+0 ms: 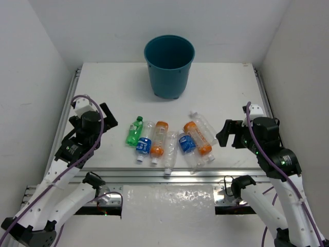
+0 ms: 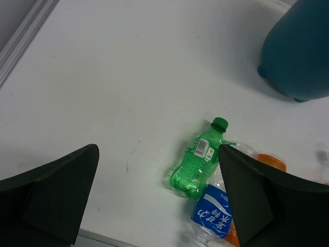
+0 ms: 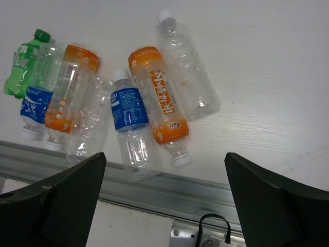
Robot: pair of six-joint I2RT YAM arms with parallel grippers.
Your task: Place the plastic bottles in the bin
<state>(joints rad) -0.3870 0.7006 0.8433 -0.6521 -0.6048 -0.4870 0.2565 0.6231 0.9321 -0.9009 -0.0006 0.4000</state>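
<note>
The teal-blue bin [image 1: 169,64] stands upright at the back middle of the table; its base shows in the left wrist view [image 2: 300,51]. Several plastic bottles lie side by side near the front edge: a green one [image 1: 134,130] [image 2: 198,159] [image 3: 20,64] at the left, then a blue-label one [image 1: 144,141] [image 2: 213,211], orange-label ones [image 1: 159,139] [image 3: 159,103], another blue-label one [image 3: 128,121] and clear ones [image 1: 203,125] [image 3: 187,82]. My left gripper [image 1: 109,119] [image 2: 158,152] is open and empty, left of the green bottle. My right gripper [image 1: 225,134] [image 3: 165,159] is open and empty, right of the row.
An aluminium rail [image 1: 169,175] [image 3: 154,190] runs along the table's front edge, right by the bottles' ends. Side rails [image 1: 69,103] border the table, and white walls close it in on three sides. A black cable loop [image 3: 213,226] hangs below the front rail.
</note>
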